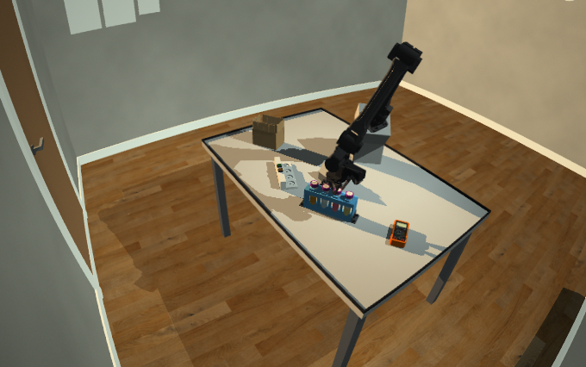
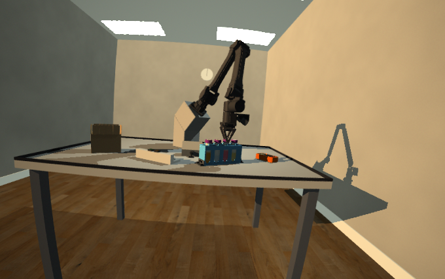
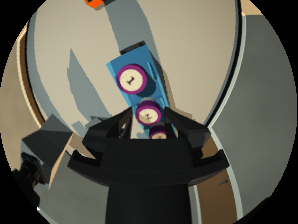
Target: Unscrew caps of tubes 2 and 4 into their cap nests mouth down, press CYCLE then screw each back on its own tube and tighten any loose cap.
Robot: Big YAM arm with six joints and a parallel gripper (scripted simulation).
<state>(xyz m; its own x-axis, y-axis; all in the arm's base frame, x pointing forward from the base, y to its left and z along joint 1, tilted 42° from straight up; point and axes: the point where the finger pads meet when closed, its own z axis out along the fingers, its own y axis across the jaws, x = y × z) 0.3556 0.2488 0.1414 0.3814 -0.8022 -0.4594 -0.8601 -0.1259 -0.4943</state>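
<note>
The blue decapping station (image 1: 329, 202) holds four tubes with magenta caps; it also shows in the exterior view (image 2: 220, 153). My gripper (image 1: 333, 184) points straight down over the cap of tube 2 (image 3: 147, 115), second from the multimeter end. The fingers are open, one on each side of this cap, which sits on its tube. The cap marked 1 (image 3: 132, 78) sits just beyond. The grey cap tray (image 1: 290, 177) lies left of the station, its nests empty as far as I can tell. The lamps and keys are too small to read.
An orange multimeter (image 1: 398, 233) lies right of the station. A cardboard box (image 1: 268, 130) stands at the table's far corner. A beige bar (image 1: 276, 171) lies beside the cap tray. The arm's base block (image 1: 372, 138) is behind the station.
</note>
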